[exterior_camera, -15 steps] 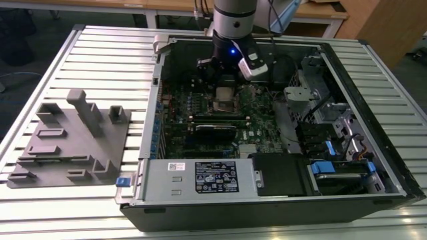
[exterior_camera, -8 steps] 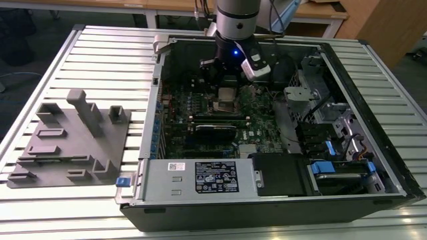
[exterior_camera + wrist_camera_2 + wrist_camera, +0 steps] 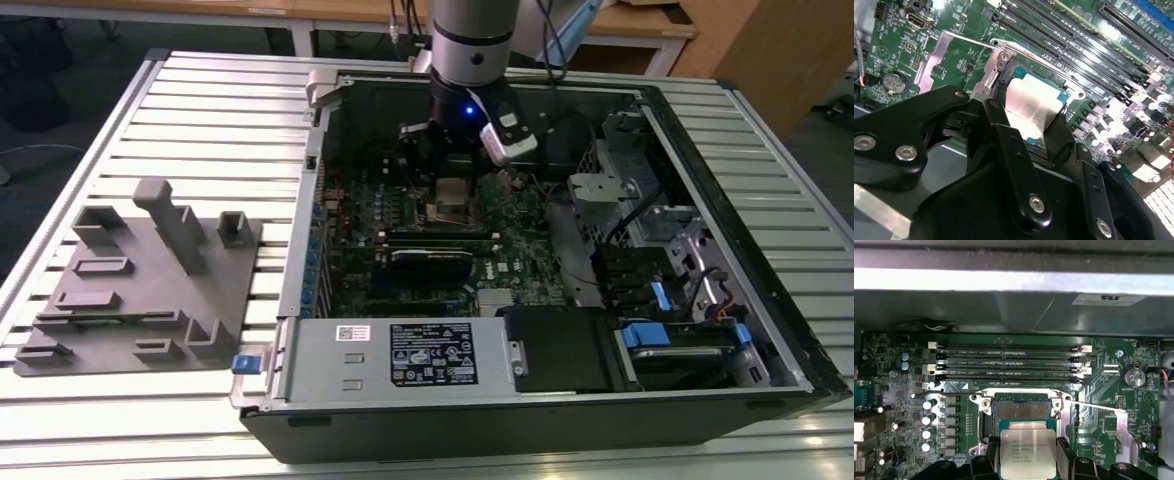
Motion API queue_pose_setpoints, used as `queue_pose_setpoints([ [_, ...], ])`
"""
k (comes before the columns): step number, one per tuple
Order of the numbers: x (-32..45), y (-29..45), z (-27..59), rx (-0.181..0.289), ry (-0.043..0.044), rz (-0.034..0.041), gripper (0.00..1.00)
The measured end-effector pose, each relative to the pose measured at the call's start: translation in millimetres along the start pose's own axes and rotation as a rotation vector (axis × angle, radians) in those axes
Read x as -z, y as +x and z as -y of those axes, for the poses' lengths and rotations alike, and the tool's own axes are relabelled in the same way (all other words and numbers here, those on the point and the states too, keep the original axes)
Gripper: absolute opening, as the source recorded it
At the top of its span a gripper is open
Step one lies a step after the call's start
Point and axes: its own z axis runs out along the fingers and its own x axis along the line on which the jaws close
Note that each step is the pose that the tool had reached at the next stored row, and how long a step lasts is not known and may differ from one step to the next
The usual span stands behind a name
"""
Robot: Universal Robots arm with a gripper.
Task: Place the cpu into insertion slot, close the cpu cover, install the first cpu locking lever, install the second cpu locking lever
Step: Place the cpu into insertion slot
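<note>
Your gripper (image 3: 1027,457) is clamped on the cpu (image 3: 1027,450), with a black finger (image 3: 1004,145) pressed to each of two opposite edges, as the first wrist view shows. The chip hangs just over the insertion slot (image 3: 1021,410), hiding part of it while the rest of the dark pin field lies bare. You cannot tell whether chip and slot touch. The cpu cover (image 3: 934,55) stands swung open beside the slot. In the exterior view the arm reaches down into the open computer case (image 3: 300,240) on the slatted table (image 3: 174,110).

The cpu (image 3: 1027,452) has a dull silver metal top, the insertion slot (image 3: 1021,409) a shiny metal rim.
</note>
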Motion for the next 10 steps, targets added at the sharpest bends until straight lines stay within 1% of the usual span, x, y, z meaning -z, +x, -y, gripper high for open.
queue_pose_setpoints([
  [4, -7.0, 0.3, -0.3, 0.000, 0.0000, 0.0000, 0.54],
  [7, -8.4, 0.4, -0.7, 0.000, 0.0001, 0.0000, 0.54],
  [10, -9.6, 0.4, -3.3, 0.000, 0.0000, 0.0000, 0.54],
])
